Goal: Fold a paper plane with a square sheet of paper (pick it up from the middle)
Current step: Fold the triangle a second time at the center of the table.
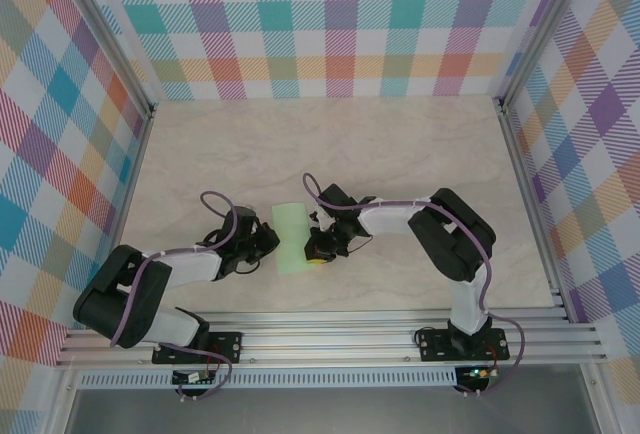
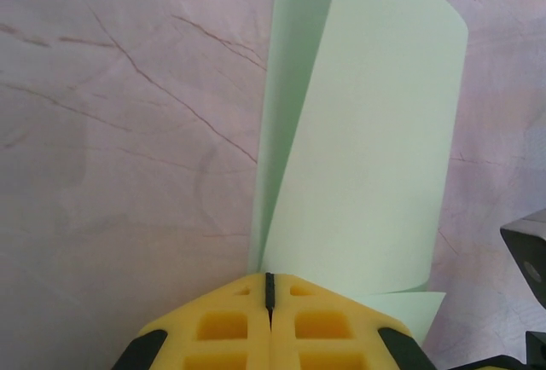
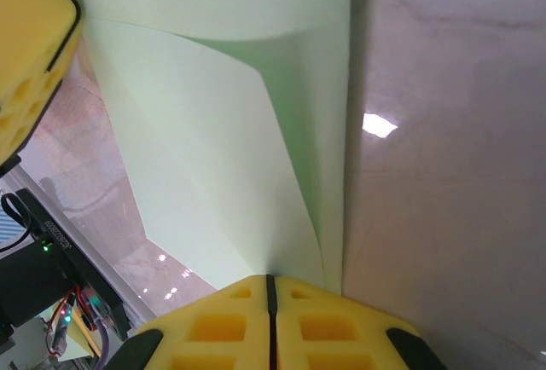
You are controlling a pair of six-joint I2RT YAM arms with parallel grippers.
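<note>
Closest up, yellow pads of the left gripper point(image 2: 270, 289), pressed shut on one edge of the square sheet of paper point(image 2: 375, 157). Same with the right gripper point(image 3: 271, 289): clamped on the opposite edge, by the look of it. Sits on the table point(image 1: 400, 144) between both arms, bowed up into a loose curl, no sharp crease visible. Looks thin, light and floppy; probably bends at a touch, crumples or tears if tugged apart. Likely slides easily on that smooth top. Best held at the edges, mid-side, with gentle, even tension; steer clear of corners.
</note>
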